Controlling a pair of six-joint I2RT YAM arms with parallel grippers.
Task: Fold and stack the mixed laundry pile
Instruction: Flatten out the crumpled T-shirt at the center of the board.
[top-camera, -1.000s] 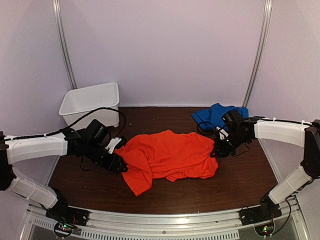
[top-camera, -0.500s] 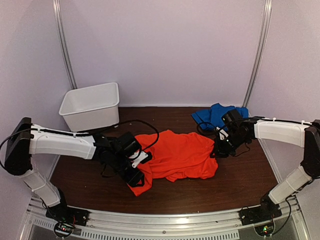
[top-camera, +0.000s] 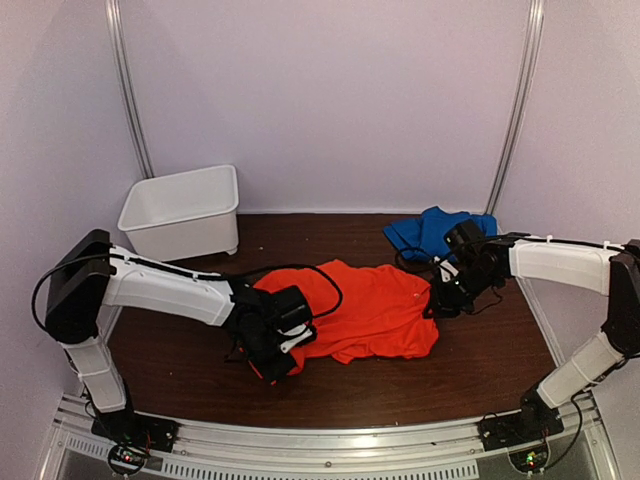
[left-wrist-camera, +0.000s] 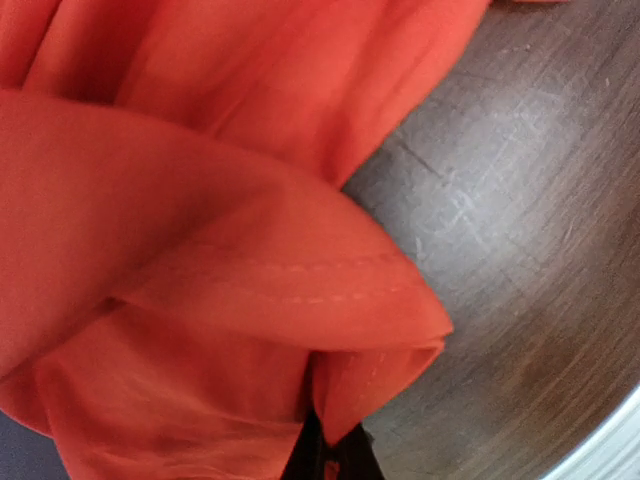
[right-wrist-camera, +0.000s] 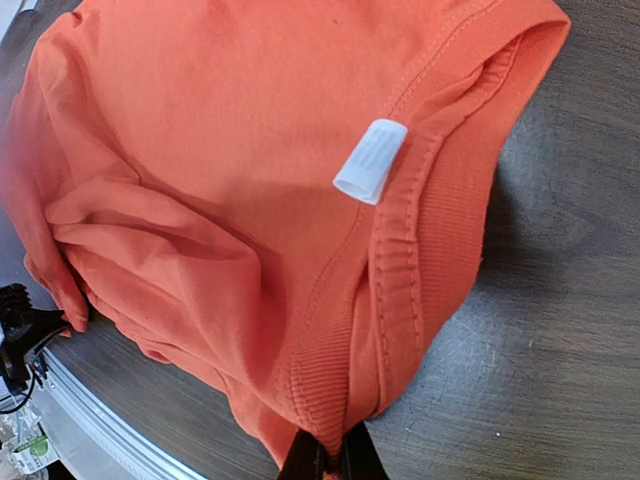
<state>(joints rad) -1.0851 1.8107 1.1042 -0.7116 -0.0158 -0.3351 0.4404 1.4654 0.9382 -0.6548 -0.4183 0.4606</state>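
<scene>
Since a second ago the left arm has moved down and toward the front of the table, closing only now on the shirt's left edge, while the right arm has barely shifted. At far left the white plastic bin (top-camera: 185, 210) stands apart from the work. The left gripper (left-wrist-camera: 328, 452) is pinched together on a fold of the orange-red T-shirt (top-camera: 370, 305), a stitched hem (left-wrist-camera: 300, 285) curling out just above its fingertips. The shirt lies bunched on the middle of the dark wooden table (top-camera: 170, 360). On its right side the right gripper (right-wrist-camera: 325, 458) is clamped on the ribbed collar (right-wrist-camera: 400, 290), near the white neck tag (right-wrist-camera: 370, 160). The royal-blue garment (top-camera: 435, 228) sits crumpled at the back right, just beyond the right arm, not yet handled. The step looks like spreading out the bunched shirt. To do it well, the right grip should probably hold the collar taut and low as an anchor while the left lays its edge down flat, letting go only once the cloth rests without creases; lifting too high may drag the whole shirt.
</scene>
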